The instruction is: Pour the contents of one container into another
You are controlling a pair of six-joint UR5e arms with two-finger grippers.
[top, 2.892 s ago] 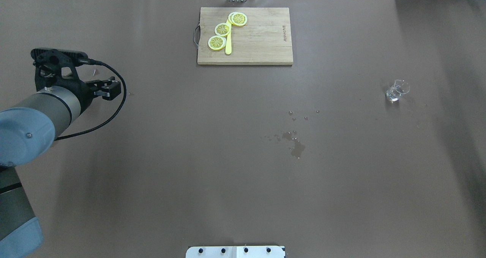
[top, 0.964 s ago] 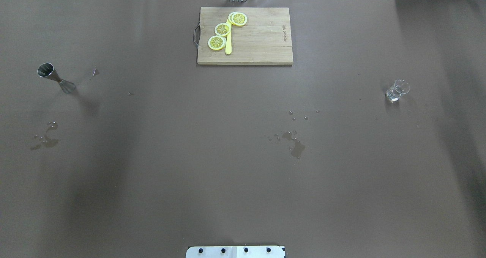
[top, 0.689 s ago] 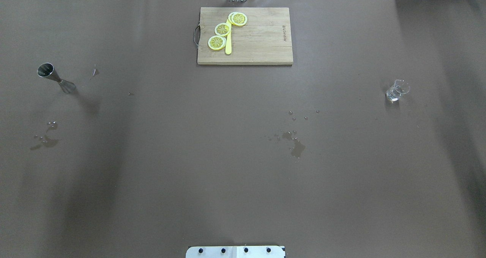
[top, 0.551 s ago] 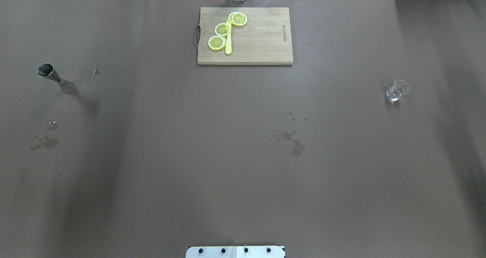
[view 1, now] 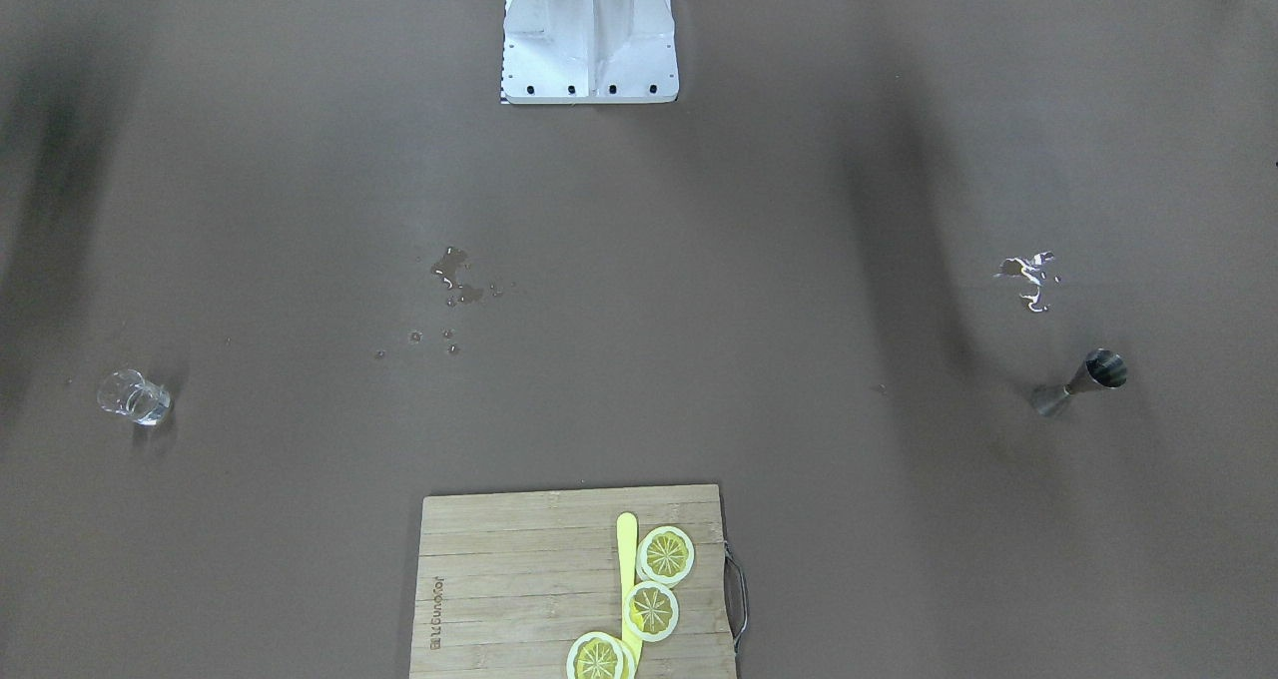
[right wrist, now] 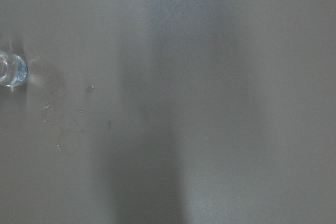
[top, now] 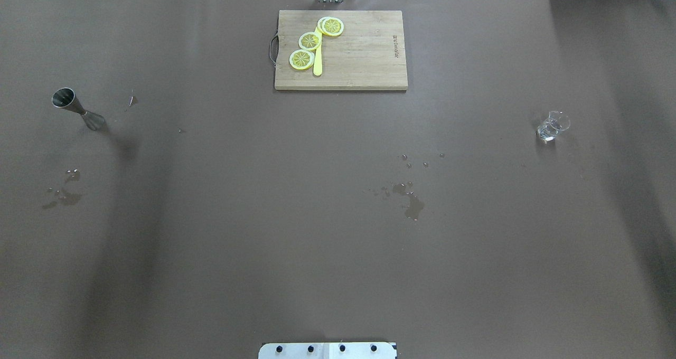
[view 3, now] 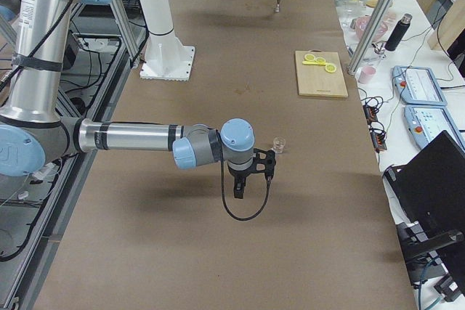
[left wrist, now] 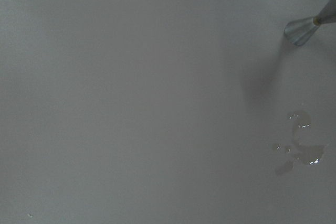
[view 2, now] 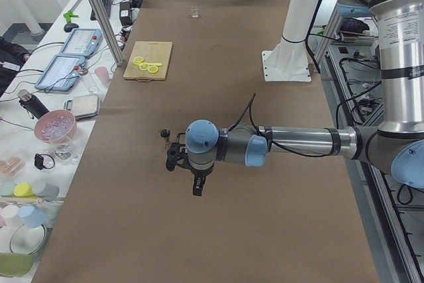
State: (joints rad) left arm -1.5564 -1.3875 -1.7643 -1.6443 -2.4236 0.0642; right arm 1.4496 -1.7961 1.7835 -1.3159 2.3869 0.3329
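Burnt-in brand mark [view 1: 436, 614] by short edge of cutting board [view 1: 519, 559], well apart from left gripper [view 2: 197, 189], letters too small to read, printed label [view 2: 396, 28] on left arm [view 2: 391, 77], high above that gripper, illegible

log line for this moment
jigger upright, ungripped | glass upright, ungripped | left gripper hovering, state unclear | right gripper hovering, state unclear

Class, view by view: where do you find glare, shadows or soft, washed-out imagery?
Exterior front-facing: glare whitens the spill near the jigger. Overhead exterior: broad soft shadow bands cross the table. Left wrist-mounted: grey, washed out, the jigger cropped at the edge. Right wrist-mounted: dim and soft, a dark shadow band down the middle, the glass cropped at left.
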